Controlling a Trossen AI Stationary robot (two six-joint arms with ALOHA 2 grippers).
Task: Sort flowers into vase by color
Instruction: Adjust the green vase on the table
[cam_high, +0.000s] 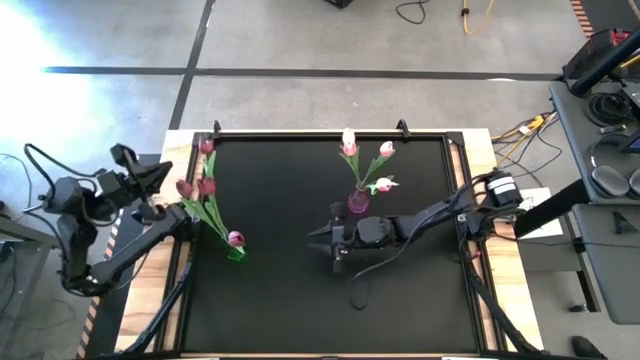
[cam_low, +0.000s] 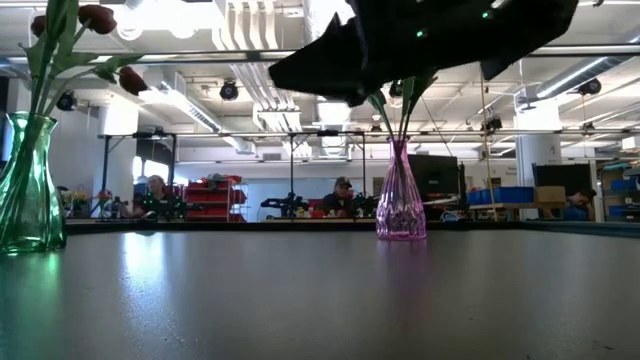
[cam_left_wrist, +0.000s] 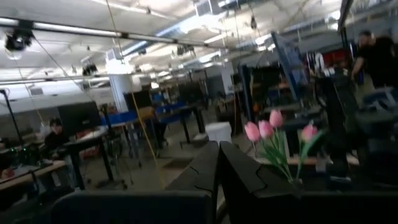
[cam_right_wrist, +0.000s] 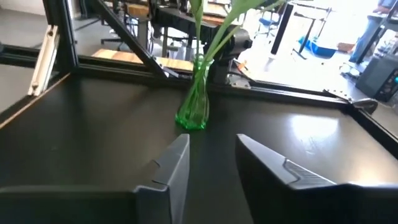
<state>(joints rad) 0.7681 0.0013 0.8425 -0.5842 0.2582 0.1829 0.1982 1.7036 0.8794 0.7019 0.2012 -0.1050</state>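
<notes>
Black table (cam_high: 290, 300), two vases (cam_high: 357, 202)

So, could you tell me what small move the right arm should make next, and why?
Probably move the right end effector further left, toward the green vase. Its fingers stand apart and empty, three pale pink tulips sit in the pink vase, the dark red ones and one more pink one in the green vase, and no loose flower shows on the table.

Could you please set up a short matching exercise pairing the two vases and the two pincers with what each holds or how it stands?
Column one:
1. green vase
2. pink vase
3. left pincer
4. right pincer

Column two:
a. fingers apart, empty
b. dark red tulips and one pink one
c. fingers closed together
d. pale pink-white tulips

Pairs: 1-b, 2-d, 3-c, 4-a
</notes>
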